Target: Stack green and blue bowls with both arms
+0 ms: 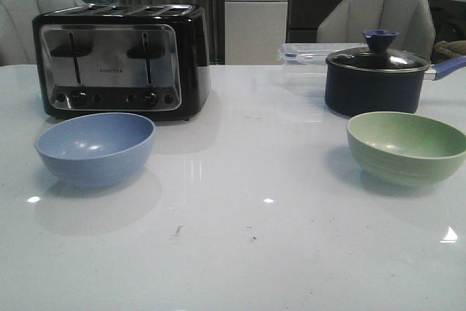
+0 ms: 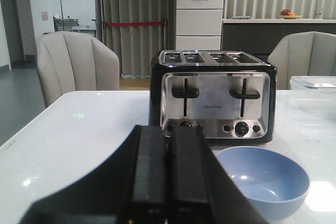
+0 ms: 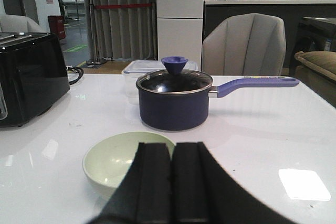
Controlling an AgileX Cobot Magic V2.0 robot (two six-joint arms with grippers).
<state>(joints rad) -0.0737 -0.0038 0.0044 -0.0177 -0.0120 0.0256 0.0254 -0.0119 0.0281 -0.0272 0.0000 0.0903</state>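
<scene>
The blue bowl (image 1: pixel 95 148) stands upright on the white table at the left, in front of the toaster. It also shows in the left wrist view (image 2: pixel 265 179), beside my left gripper (image 2: pixel 169 132), which is shut and empty, short of the bowl. The green bowl (image 1: pixel 405 146) stands upright at the right, in front of the navy pot. In the right wrist view the green bowl (image 3: pixel 113 161) lies just beyond my right gripper (image 3: pixel 172 148), which is shut and empty and hides part of its rim. Neither gripper shows in the front view.
A black and chrome toaster (image 1: pixel 120 60) stands behind the blue bowl. A dark navy pot with a glass lid (image 1: pixel 375 74) and a long handle stands behind the green bowl, with a clear plastic container (image 1: pixel 309 56) behind it. Chairs stand beyond the table's far edge.
</scene>
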